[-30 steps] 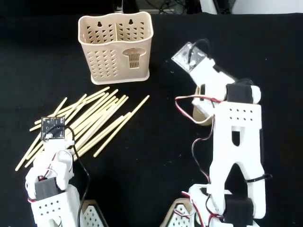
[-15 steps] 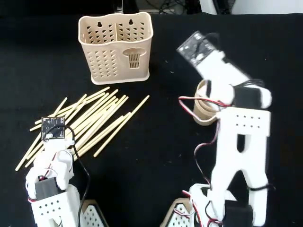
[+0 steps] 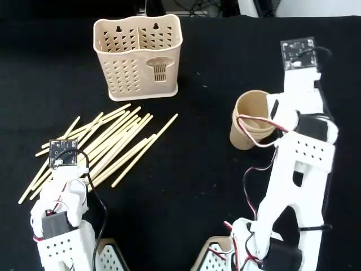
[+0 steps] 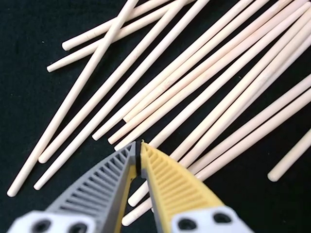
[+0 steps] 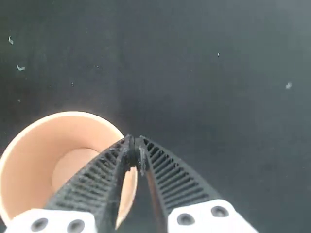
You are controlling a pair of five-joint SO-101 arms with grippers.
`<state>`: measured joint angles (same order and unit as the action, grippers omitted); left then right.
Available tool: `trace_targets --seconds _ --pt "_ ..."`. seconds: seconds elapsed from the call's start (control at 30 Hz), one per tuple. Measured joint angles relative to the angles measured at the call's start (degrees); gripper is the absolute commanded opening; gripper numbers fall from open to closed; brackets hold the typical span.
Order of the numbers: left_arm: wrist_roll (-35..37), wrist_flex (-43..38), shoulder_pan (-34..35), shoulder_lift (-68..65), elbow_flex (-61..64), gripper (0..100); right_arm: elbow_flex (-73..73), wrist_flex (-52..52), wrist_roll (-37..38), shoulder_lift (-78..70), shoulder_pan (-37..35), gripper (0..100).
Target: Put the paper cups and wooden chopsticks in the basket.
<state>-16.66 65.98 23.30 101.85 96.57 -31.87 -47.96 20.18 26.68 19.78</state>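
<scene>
The left wrist view shows the left gripper [image 4: 140, 148] clenched, its grey and yellow tips touching and holding nothing, right above the chopsticks [image 4: 194, 82]. The right wrist view shows the right gripper [image 5: 134, 145] shut on nothing above the rim of the cups [image 5: 43, 160], both fingers together.

From the high view the layout is plain. The basket [image 3: 138, 70] stands upright at the far side, with 2 compartments and perforated walls. The chopsticks lie fanned out in front of it, well apart from the cups. The cups are nested, upright with the mouth up, and stand partly under the right arm [image 3: 299, 169].

Everything sits on a black cloth [image 3: 186, 186]. The right wrist view picks out small pale specks [image 5: 19, 68] on it. Behind the cloth's far edge is a white patch [image 3: 316, 7].
</scene>
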Motion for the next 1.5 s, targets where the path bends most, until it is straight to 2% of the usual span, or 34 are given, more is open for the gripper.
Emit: trace_targets --seconds 0.2,0.37,0.7,1.1,1.5 --pt "0.00 0.00 0.00 0.00 0.00 4 -9.14 10.02 -6.86 6.15 -0.88 1.2" --pt "0.00 0.00 0.00 0.00 0.00 4 -22.59 19.43 -5.27 17.41 -4.92 1.2" --pt "0.00 0.00 0.00 0.00 0.00 4 -41.49 28.92 -2.55 35.96 -5.54 1.2" --pt "0.00 0.00 0.00 0.00 0.00 4 -43.34 42.81 -2.55 31.21 -5.45 1.2" --pt "0.00 0.00 0.00 0.00 0.00 4 -43.34 47.38 -2.55 20.57 -5.36 1.2"
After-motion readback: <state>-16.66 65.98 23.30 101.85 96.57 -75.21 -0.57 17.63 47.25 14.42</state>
